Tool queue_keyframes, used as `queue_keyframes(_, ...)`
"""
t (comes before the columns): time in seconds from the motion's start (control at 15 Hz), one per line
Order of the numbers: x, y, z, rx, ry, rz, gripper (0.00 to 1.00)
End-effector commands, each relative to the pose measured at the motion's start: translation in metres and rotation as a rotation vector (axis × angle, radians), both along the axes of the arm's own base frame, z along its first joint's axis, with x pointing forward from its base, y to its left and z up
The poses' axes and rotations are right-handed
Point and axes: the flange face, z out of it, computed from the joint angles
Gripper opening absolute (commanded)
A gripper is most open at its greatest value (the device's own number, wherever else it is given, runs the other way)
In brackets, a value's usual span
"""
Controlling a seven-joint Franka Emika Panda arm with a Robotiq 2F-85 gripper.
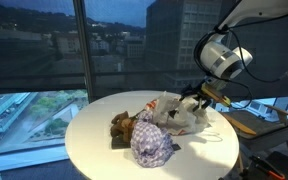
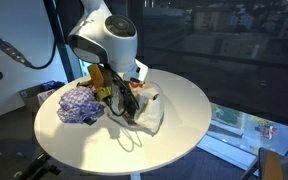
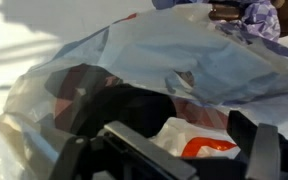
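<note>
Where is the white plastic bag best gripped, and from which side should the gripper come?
Probably at a raised fold of its thin film, from above. The white plastic bag lies crumpled and slack on the round table, so a standing crease suits the open gripper better than the flat parts. The patterned cloth lies close beside it, so a sideways approach seems crowded.

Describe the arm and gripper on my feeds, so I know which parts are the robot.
The arm is glossy white with rounded, bulbous joint housings. The gripper is black. Its fingers look dark and blocky in the wrist view. No markings are legible at this size.
</note>
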Motion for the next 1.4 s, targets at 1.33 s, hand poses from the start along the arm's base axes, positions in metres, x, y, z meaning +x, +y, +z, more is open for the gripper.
queue_keyframes(1.33,0.02,-0.04,-0.094,0.058,0.282,-0.58,1.0)
